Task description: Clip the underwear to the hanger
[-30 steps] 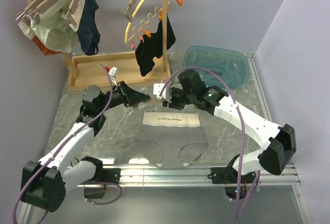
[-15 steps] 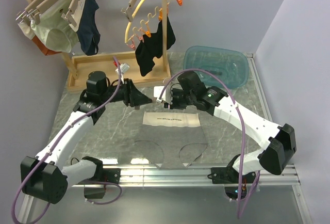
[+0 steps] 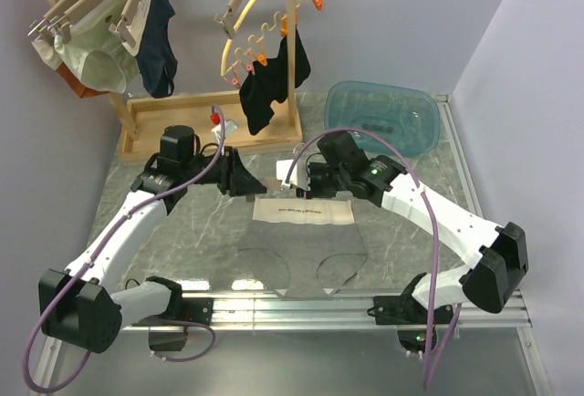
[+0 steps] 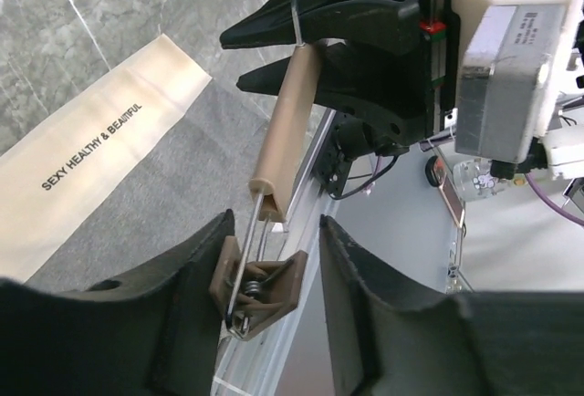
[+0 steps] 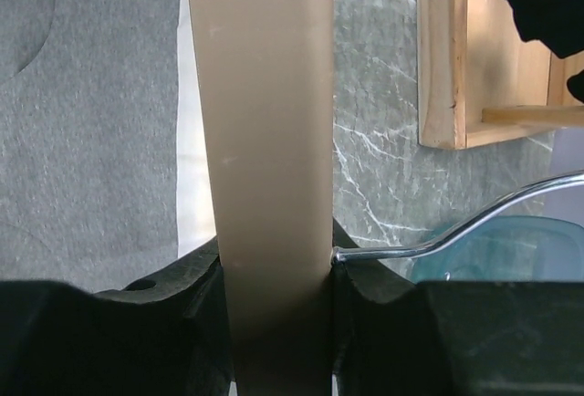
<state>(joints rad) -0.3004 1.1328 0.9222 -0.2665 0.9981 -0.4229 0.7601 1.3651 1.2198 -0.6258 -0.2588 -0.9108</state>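
Right claw [image 5: 274, 259] clamped on hanger [image 5: 269, 95], left claw [image 4: 274, 227] apart straddling its clip [image 4: 260, 291]; underwear [image 3: 303, 212] flat by near edge, nothing clipped yet.

The underwear [image 3: 301, 241] lies flat on the table [image 3: 173, 232], midway between the two arms. Just behind its waistband, the hanger [image 4: 290, 113] sits above the tabletop, with the right gripper [image 3: 306, 182] at its middle and the left gripper [image 3: 251, 180] around one end clip [image 4: 260, 291]. A rack [image 3: 182, 109] stands back left and a basin [image 3: 429, 109] back right.
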